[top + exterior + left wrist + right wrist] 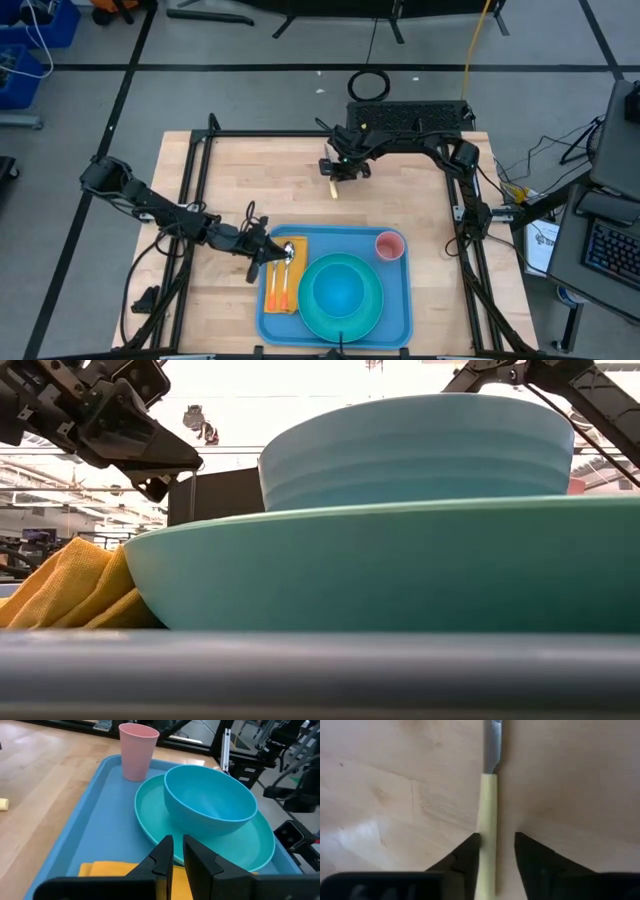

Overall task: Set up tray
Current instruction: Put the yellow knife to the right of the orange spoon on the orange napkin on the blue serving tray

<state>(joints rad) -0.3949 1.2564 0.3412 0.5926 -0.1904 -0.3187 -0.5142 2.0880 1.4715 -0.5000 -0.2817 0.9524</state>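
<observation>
The blue tray lies at the table's near edge. On it sit a turquoise plate carrying a turquoise bowl, a pink cup and an orange-yellow napkin with orange-handled cutlery. My left gripper hovers over the napkin's far end, open by a narrow gap and empty. A knife with a pale yellow handle lies flat on the bare wood beyond the tray. My right gripper is open and points down over it, one finger on each side of the handle. My right gripper comes from above with its fingers along the knife's handle. One fingertip stands right against the handle's side and the other is apart from it. I cannot tell whether the near one touches. The knife lies flat on the table.
The knife's metal blade points away from the fingers. Bare wood surrounds the knife on all sides. A black frame runs along the table's left, far and right edges, and cables hang by the right arm's base.
</observation>
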